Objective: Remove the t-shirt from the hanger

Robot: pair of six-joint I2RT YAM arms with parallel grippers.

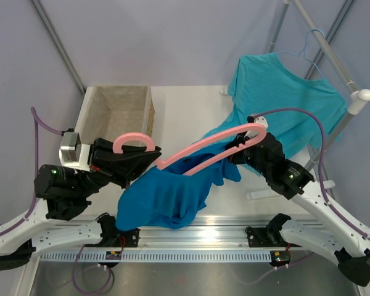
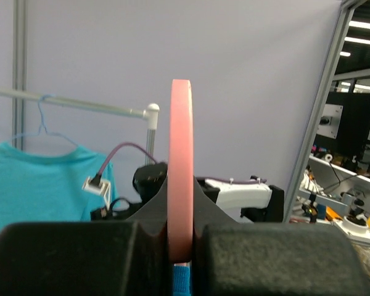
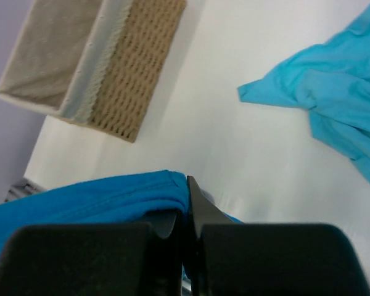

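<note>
The salmon-pink hanger (image 1: 203, 151) is held in the air, slanting across the middle of the table, with its hook (image 1: 134, 140) at the left. My left gripper (image 1: 151, 159) is shut on the hanger just below the hook. In the left wrist view the hanger (image 2: 180, 172) stands edge-on between the fingers of the left gripper (image 2: 180, 240). The royal-blue t-shirt (image 1: 166, 197) droops from the hanger toward the near edge. My right gripper (image 1: 234, 153) is shut on a fold of the t-shirt near the hanger's right end. In the right wrist view the t-shirt (image 3: 80, 197) is pinched in the right gripper (image 3: 186, 206).
A lined wicker basket (image 1: 120, 111) stands at the back left of the white table (image 1: 191, 111). A teal t-shirt (image 1: 283, 92) hangs on a thin light-blue wire hanger (image 1: 308, 46) from the rack (image 1: 351, 102) at the back right, its hem reaching the table.
</note>
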